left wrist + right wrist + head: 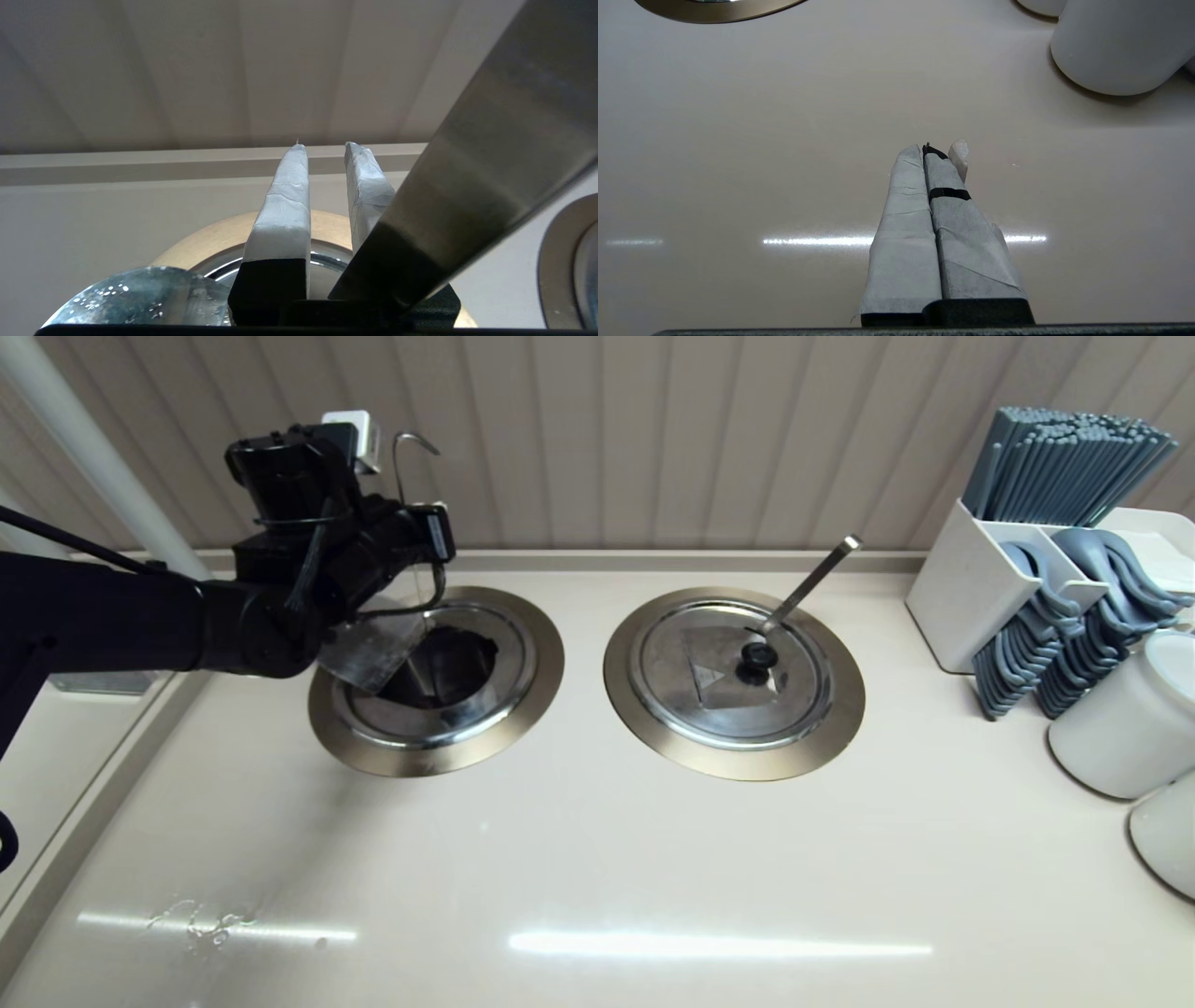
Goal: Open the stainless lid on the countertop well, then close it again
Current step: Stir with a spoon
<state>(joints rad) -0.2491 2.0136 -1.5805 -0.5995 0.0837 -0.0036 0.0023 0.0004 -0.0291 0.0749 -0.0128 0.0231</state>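
The countertop well (pixel 527 705) with its bronze-grey ring is at the left. Its stainless lid (pixel 420 714) lies in the ring with the wedge flap (pixel 369 658) tilted up, leaving a dark opening. The thin hook-ended ladle handle (pixel 411 441) rises behind it. My left gripper (pixel 431 546) hovers over the well's back-left part, just above the raised flap. In the left wrist view the gripper (pixel 325 145) is nearly shut, and a broad steel band (pixel 472 177) crosses one finger. The black knob is hidden. My right gripper (pixel 934 148) is shut over bare counter.
The twin well (pixel 840 714) with its shut lid (pixel 709 709) and straight ladle handle (pixel 812 581) is at centre right. At the far right are a white caddy (pixel 962 588) with grey chopsticks (pixel 1064 457) and spoons (pixel 1074 644), plus white cups (pixel 1134 719). The wall runs close behind.
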